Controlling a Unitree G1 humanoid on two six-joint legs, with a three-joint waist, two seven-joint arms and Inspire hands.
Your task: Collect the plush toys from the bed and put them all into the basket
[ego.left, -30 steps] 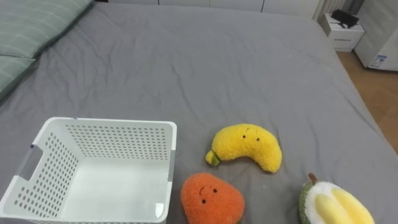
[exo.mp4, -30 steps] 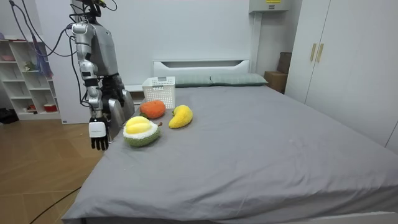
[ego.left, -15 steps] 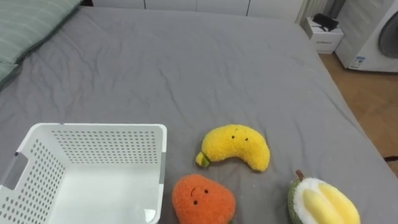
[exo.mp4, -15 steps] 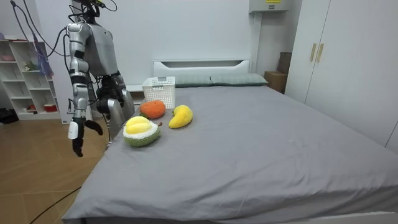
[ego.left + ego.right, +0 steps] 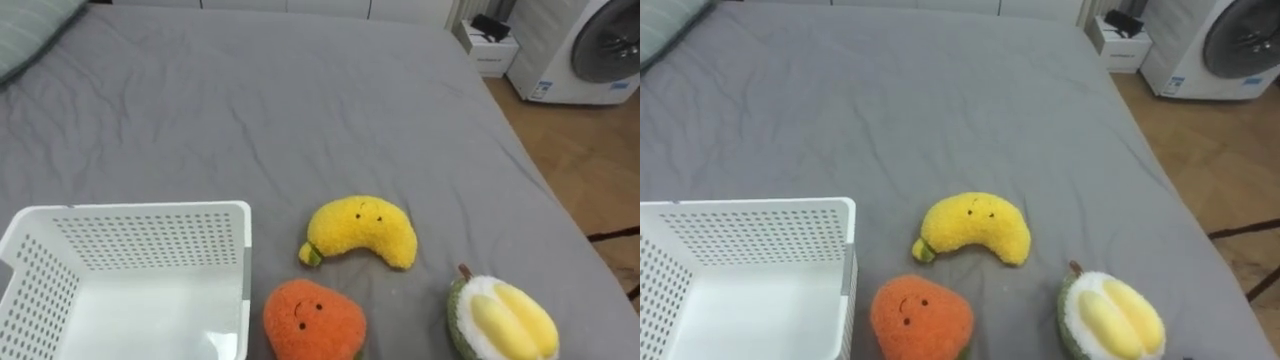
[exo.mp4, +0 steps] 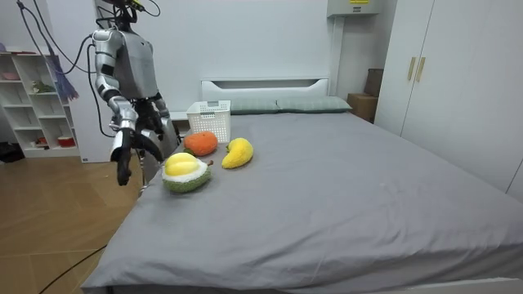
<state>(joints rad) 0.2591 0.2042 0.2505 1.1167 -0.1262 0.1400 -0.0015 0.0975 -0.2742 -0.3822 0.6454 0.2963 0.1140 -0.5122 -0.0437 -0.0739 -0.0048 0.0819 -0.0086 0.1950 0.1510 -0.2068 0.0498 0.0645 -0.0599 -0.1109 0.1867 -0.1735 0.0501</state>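
- Right hand [image 6: 122, 157]: hangs just off the side edge of the bed [image 5: 300, 100], fingers slack and apart, holding nothing.
- Change: a second ago this hand hung lower by the leg, then swung out away from the mattress. Now it is raised and back in toward the edge.
- The head camera has turned to the robot's right over the same span: the pillow [image 5: 30, 25] is almost out of view and a washing machine [image 5: 598, 48] has come in. The toys themselves have not shifted on the sheet.
- Reading: a reach is probably being set up. No toy is collected yet.
- Nearest the hand: durian toy [image 5: 500, 320], just inside the edge.
- Beyond it: orange toy [image 5: 312, 320], with banana toy [image 5: 362, 232] near it, farther onto the bed.
- Farthest from the hand: white basket [image 5: 130, 212], empty, just past the orange toy.
- In the way: nothing lies between hand and durian. A carry to the basket would have to pass over the orange toy.
- Around: small white cabinet [image 5: 488, 52] past the far edge of the bed; shelf [image 6: 33, 102] behind the robot.
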